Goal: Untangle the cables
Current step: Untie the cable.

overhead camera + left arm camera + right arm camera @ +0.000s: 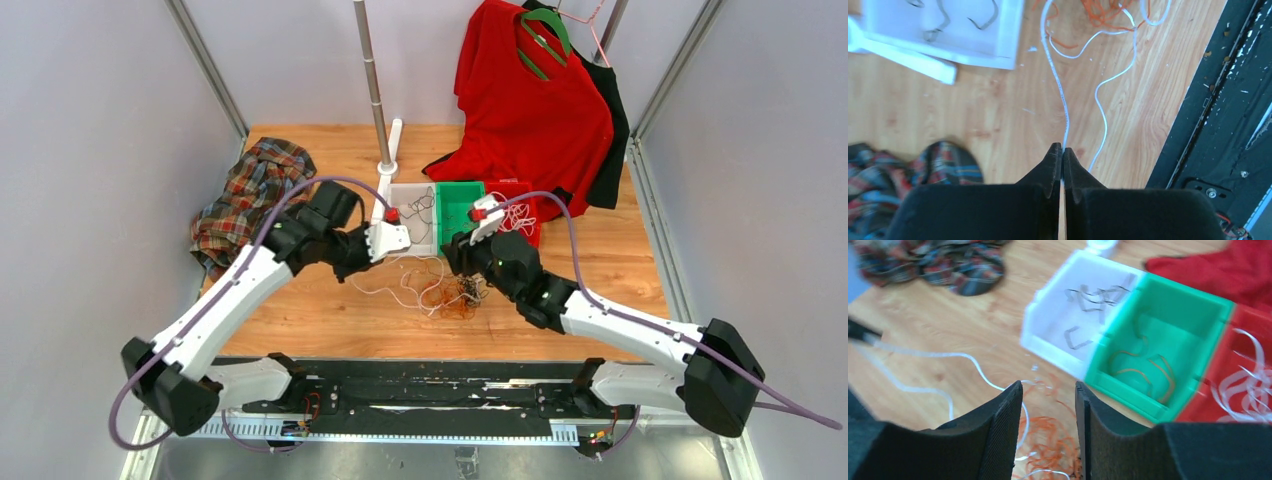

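We see L gripper [1063, 151] clenched on white cable [1063, 100], R gripper [1048, 390] w/ jaws apart near orange cable tangle [1048, 437], both cables on wood table [973, 110], beside white bin [1009, 30].

Grained wood with a light sheen is seen on the table top [620, 260]. Smooth plastic is shown by the white bin [1048, 340], green bin [1193, 315] and red bin [1214, 390]. Woven cloth is noted in the plaid shirt [245, 200], and a braided sheath on the white cable [1060, 85].
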Available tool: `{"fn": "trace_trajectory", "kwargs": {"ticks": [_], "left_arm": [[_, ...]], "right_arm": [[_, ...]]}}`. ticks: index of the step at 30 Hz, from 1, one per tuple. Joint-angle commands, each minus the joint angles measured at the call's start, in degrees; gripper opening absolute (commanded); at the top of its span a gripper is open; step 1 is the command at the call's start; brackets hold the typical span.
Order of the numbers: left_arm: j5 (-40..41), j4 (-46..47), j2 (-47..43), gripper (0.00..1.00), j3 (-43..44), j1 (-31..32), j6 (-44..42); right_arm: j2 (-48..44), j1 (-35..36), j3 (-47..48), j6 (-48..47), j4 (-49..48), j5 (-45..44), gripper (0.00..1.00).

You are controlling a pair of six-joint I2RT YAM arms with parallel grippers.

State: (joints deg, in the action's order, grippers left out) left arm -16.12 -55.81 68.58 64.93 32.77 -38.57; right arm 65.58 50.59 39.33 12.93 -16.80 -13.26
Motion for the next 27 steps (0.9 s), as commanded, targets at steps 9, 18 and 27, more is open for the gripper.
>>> {"fn": "trace_trajectory", "kwargs": {"ticks": [9, 18, 27], "left_arm": [[-0.29, -20.46, -5.26, 0.01, 19.89, 0.19, -5.63], [-1.61, -20.65, -6.56, 0.02, 29.07, 0.2, -6.62], [-4.69, -20.54, -6.64, 0.0, 35.8, 0.27, -8.34]], "right_arm": [[5.05, 10.85, 3.1, -11.19, -18.93, 17.17, 0.48], [10.99, 13.3, 9.03, -10.69, -17.17, 14.97, 0.47], [11.68, 13.4, 8.24, -9.29, -18.11, 8.31, 0.46]]}}
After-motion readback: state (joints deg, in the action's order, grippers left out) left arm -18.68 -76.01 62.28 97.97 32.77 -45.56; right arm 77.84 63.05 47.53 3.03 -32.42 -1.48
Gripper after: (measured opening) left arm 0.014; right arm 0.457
